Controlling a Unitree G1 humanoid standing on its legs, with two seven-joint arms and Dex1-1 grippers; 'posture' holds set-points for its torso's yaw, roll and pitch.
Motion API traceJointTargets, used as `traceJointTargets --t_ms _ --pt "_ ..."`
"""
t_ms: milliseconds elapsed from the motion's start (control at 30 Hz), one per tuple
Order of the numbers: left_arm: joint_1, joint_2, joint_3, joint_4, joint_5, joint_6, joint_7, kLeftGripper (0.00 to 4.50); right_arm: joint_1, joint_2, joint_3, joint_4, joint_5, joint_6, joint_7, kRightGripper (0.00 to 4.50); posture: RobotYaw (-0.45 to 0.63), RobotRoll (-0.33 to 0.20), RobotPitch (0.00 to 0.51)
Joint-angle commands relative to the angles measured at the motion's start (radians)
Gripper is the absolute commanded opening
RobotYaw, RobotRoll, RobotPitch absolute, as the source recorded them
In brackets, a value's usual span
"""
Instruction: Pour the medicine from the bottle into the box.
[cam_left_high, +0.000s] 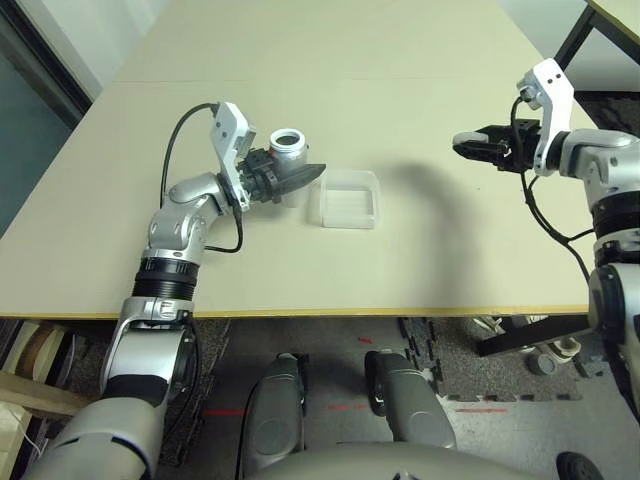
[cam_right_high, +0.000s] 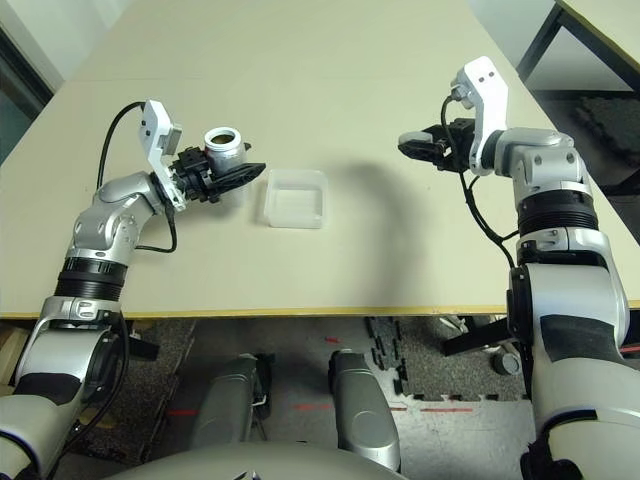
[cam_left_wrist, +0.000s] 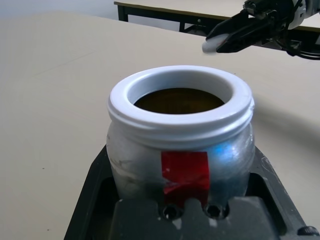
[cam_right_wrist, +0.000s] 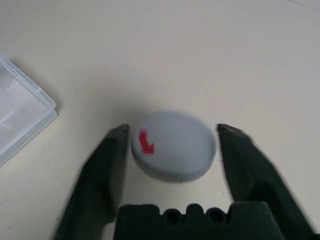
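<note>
Already uncapped, the bottle (cam_left_high: 288, 152) stands upright in the left gripper (cam_left_high: 285, 180), whose black fingers pinch its silvery body from both sides just below the white threaded neck. Holding it upright keeps the contents in until the mouth can be brought over the box (cam_left_high: 348, 198). The medicine itself cannot be made out; the left wrist view shows only a dark interior behind the rim.

The clear plastic box lies flat on the table (cam_left_high: 400, 120) just beside the bottle, toward the robot's right, roughly midway across the tabletop and well back from its near edge. A short tilt toward it should be enough to pour.

The right gripper (cam_right_high: 425, 146) is raised well apart on the right side, out of the pouring path. In its wrist view its fingers are spread on either side of the grey cap (cam_right_wrist: 172, 146) with the red mark, with a sliver of gap on each side, so I cannot tell whether it grips the cap.

Bare tabletop surrounds the box on every side, so nothing crowds the tilt.
</note>
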Motion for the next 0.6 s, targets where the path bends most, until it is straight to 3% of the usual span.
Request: traceJointTargets --t_ms 33,367,600 --pt "-0.019 0.011 -0.001 0.025 0.020 0.001 0.005 2.64 0.007 0.008 0.011 0.002 -0.007 -0.011 -0.008 4.46 -0.07 0.000 0.146" --pt "-0.038 0.009 0.000 0.056 0.034 -0.006 0.000 2.64 0.015 0.006 0.007 -0.005 -0.002 -0.028 0.000 4.50 -0.07 0.000 0.144" --pt "-0.086 0.035 -0.022 0.130 0.095 -0.023 0.007 2.64 0.064 -0.016 0.054 -0.091 -0.002 -0.129 0.138 4.50 -0.08 0.000 0.140"
